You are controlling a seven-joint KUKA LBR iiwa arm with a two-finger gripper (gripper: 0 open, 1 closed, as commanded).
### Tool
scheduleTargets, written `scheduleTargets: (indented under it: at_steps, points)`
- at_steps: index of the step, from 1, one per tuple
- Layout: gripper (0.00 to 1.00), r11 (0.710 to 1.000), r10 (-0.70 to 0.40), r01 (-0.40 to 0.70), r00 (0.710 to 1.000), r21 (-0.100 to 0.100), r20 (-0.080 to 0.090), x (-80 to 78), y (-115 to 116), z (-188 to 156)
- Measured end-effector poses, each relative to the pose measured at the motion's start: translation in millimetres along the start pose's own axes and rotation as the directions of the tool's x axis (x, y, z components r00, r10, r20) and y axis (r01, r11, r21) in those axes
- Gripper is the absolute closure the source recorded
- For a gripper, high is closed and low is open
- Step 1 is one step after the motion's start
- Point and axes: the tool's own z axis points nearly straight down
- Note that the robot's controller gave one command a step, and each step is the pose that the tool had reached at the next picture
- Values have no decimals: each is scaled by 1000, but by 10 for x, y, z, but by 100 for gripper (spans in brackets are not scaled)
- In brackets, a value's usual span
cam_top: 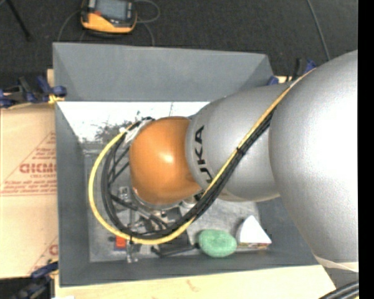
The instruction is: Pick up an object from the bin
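Note:
Part of my gripper's body (141, 220) shows as grey metal under the arm's orange cover, low over the bin's front left floor. A small orange-red piece (119, 242) lies just to its front left, close to it. A dark flat thing (174, 249) lies on the floor in front of it. Further right sits a green oval lump (217, 243), with a white pointed piece (252, 232) beside it on the right. What lies directly beneath the gripper is hidden.
The arm and its orange cover hang over most of the bin's middle, with yellow and black cables looping to the left. The bin's sloped grey walls stand close on the left and front.

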Motion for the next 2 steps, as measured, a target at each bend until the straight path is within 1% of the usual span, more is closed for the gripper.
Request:
scheduleTargets:
  at_steps: [1, 2]
  points:
    - [0, 993, -119, 119, 993, 0, 1, 54, 4, -103]
    - [0, 957, -289, 289, 957, 0, 0, 95, -806, 113]
